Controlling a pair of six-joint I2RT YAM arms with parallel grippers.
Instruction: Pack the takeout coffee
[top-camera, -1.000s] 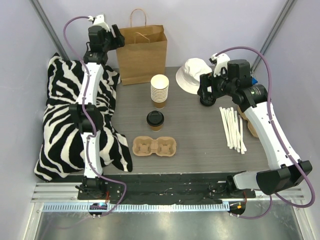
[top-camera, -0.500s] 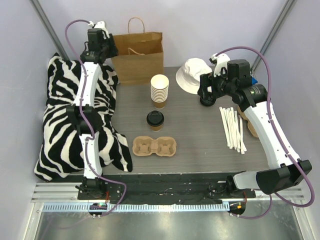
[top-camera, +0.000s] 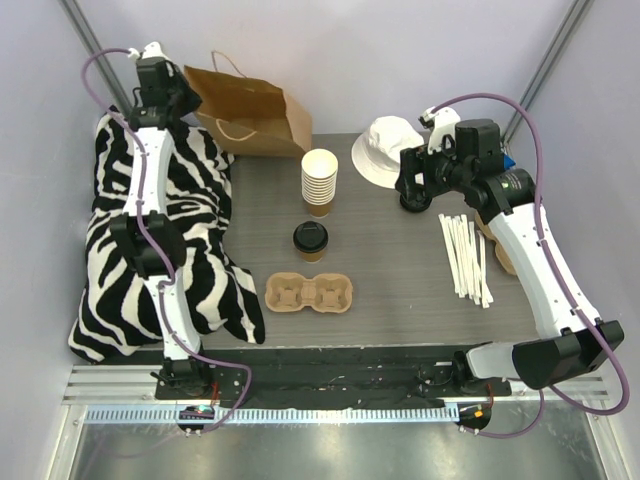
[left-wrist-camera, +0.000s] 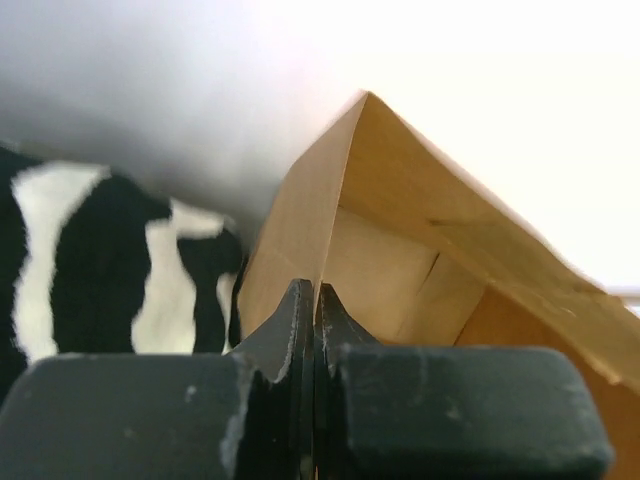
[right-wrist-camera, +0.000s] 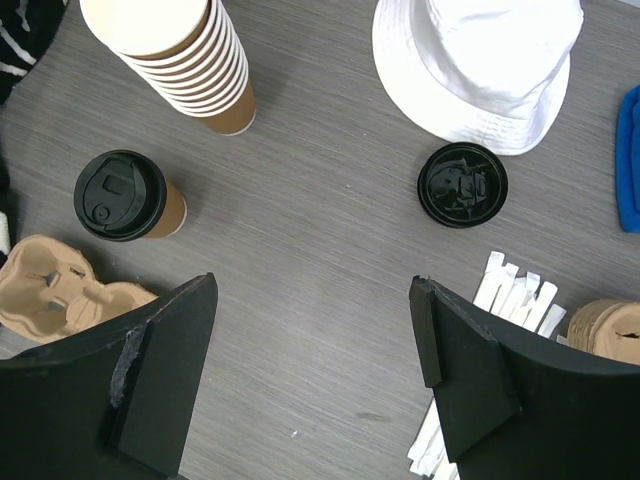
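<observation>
The takeout coffee (top-camera: 310, 238), a small brown cup with a black lid, stands upright mid-table; the right wrist view shows it (right-wrist-camera: 125, 195) at the left. My left gripper (top-camera: 180, 88) is at the back left, shut on the rim of the brown paper bag (top-camera: 250, 112), which leans left with its mouth tipped open. In the left wrist view the jaws (left-wrist-camera: 315, 300) pinch the bag's (left-wrist-camera: 400, 230) folded edge. My right gripper (top-camera: 412, 195) hovers open over the table beside the hat, its jaws (right-wrist-camera: 315, 290) wide apart and nothing between them.
A stack of lidless cups (top-camera: 319, 180) stands behind the coffee. A pulp carrier (top-camera: 309, 293) lies in front of it. A white hat (top-camera: 392, 150), a loose black lid (right-wrist-camera: 462, 185), white sticks (top-camera: 466, 258) and a zebra cloth (top-camera: 130, 250) surround the work area.
My left gripper closed on the bag's rim and moved left, pulling the bag over from upright to leaning. The right arm has not moved.
</observation>
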